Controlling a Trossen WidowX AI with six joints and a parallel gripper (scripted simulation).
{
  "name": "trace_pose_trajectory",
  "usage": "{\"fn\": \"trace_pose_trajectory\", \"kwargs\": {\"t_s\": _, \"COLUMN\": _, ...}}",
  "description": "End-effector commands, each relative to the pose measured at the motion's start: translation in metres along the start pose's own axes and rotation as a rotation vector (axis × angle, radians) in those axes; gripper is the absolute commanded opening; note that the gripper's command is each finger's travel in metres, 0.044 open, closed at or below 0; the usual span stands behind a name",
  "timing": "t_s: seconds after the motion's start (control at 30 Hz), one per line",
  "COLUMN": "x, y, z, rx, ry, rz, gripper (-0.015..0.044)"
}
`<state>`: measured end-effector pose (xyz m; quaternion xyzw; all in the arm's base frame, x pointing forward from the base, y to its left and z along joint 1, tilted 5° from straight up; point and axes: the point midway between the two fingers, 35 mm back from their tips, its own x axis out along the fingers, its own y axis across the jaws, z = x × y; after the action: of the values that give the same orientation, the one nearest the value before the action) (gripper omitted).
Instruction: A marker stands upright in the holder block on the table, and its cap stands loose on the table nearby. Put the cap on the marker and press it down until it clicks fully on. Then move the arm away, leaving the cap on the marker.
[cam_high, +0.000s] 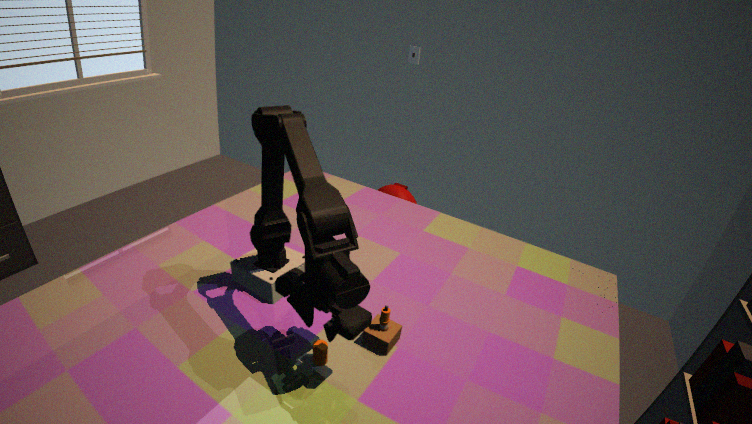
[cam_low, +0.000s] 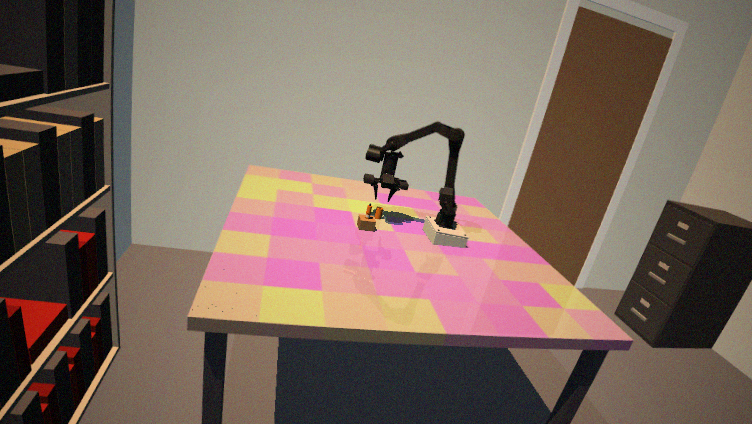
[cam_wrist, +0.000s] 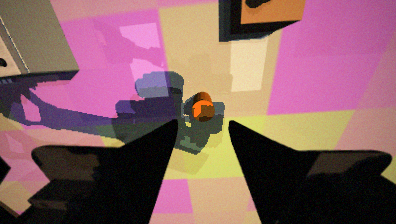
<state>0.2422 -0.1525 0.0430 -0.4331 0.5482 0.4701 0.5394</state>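
Black arm (cam_high: 318, 202) (cam_low: 451, 158), chunky rounded joints; pale boxy base (cam_high: 252, 279) (cam_low: 447, 239), dark screw dots; black tapered tool fingers.

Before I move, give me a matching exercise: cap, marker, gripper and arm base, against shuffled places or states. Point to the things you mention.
Things:
1. cap (cam_high: 320, 353) (cam_low: 378, 212) (cam_wrist: 203, 110)
2. marker (cam_high: 384, 318) (cam_low: 369, 211)
3. gripper (cam_high: 317, 326) (cam_low: 382, 200) (cam_wrist: 203, 124)
4. arm base (cam_high: 256, 285) (cam_low: 448, 239) (cam_wrist: 45, 37)

Places or states:
A. open, above the table (cam_high: 526, 337) (cam_low: 368, 316) (cam_wrist: 320, 75)
B. upright in the holder block (cam_high: 377, 342) (cam_low: 365, 224) (cam_wrist: 275, 12)
C. white, under the arm
D. standing loose on the table

Pairs: 1-D, 2-B, 3-A, 4-C
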Motion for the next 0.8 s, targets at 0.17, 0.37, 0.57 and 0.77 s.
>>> {"fn": "trace_pose_trajectory", "kwargs": {"t_s": 0.17, "x": 0.019, "y": 0.0, "z": -0.002, "rx": -0.007, "ry": -0.003, "rz": -0.002, "gripper": 0.0251}}
{"fn": "trace_pose_trajectory", "kwargs": {"t_s": 0.37, "x": 0.025, "y": 0.0, "z": -0.002, "rx": -0.007, "ry": -0.003, "rz": -0.002, "gripper": 0.0251}}
{"fn": "trace_pose_trajectory", "kwargs": {"t_s": 0.57, "x": 0.035, "y": -0.001, "z": -0.002, "rx": -0.007, "ry": -0.003, "rz": -0.002, "gripper": 0.0251}}
{"fn": "trace_pose_trajectory", "kwargs": {"t_s": 0.77, "x": 0.044, "y": -0.001, "z": -0.003, "rx": -0.007, "ry": -0.003, "rz": -0.002, "gripper": 0.0251}}
